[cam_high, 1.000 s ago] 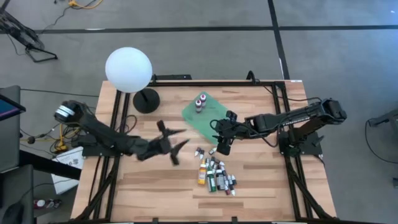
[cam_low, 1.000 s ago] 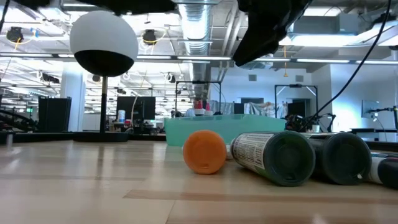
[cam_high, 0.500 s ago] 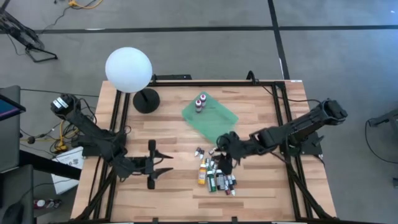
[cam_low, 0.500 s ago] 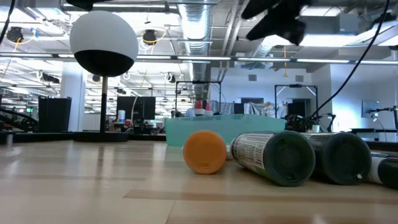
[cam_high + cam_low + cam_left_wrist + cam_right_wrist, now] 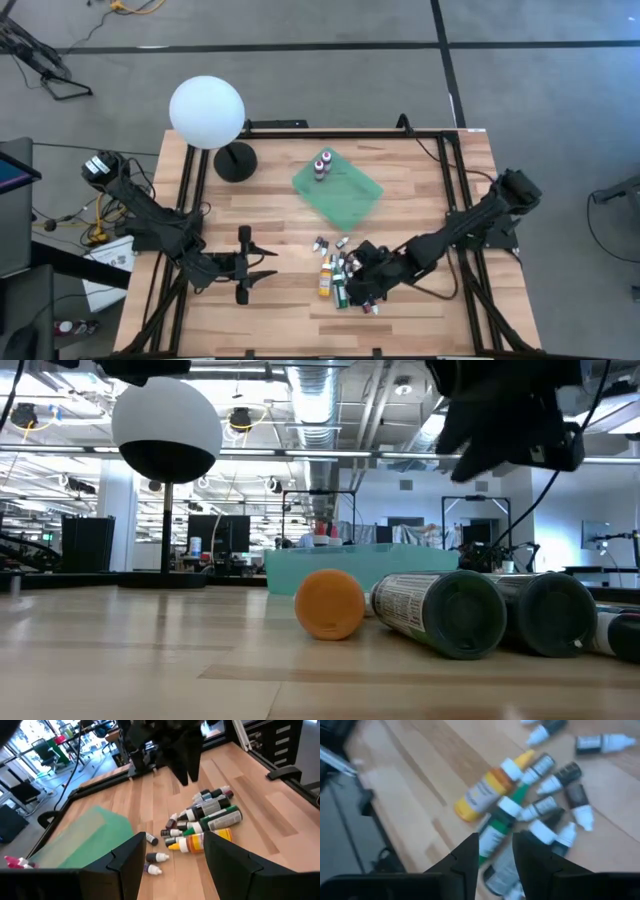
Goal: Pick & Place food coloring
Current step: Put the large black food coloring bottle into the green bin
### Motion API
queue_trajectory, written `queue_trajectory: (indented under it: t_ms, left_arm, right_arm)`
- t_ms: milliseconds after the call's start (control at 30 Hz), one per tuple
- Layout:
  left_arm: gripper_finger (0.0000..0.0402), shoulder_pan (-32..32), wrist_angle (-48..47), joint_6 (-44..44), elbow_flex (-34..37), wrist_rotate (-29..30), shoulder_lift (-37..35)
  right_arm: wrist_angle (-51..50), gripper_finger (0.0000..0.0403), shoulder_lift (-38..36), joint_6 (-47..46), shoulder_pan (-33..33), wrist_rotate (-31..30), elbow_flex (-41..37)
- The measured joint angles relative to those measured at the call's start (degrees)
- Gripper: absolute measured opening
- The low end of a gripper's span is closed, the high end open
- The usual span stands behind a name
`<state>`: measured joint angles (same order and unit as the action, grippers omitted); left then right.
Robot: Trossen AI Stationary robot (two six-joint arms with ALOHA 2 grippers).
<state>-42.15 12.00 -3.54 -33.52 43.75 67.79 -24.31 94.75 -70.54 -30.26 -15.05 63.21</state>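
High view: food coloring heaped on the wooden table, near the front edge, just in front of the green tray. Two bottles upright on the tray's far corner. Right gripper directly over the heap; finger gap not readable from above. Left gripper parked well to the left of the heap, fingers apart, nothing between them. White globe lamp on a black base at the table's far left.

Low view: orange cap and dark-bottomed bottles lying on their sides in front of the tray's wall. Dark arm overhead at the upper right.

Left wrist view: fingers wide apart and empty, heap beyond them, right arm hanging above it.

Right wrist view: right fingers at a narrow gap, empty, above a green bottle beside a yellow bottle; contact not discernible.
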Motion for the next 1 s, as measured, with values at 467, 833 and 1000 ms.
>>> queue_trajectory:
  t_ms: [467, 833, 1000]
  left_arm:
    - [0.0194, 0.0, -4.2, 2.7, 0.0, 0.1, 0.0]
    - [0.0194, 0.1, -4.8, 3.4, 0.0, 0.2, 0.0]
    - [0.0194, 0.1, -4.9, 3.4, 0.0, 0.2, 0.0]
  right_arm:
    - [-14.5, 0.0116, 9.7, -1.4, 1.9, 11.2, 11.5]
    - [-17.1, 0.0203, 12.3, -1.5, 2.4, 13.8, 11.3]
    - [-17.5, 0.0227, 12.4, -2.9, 2.8, 14.7, 11.4]
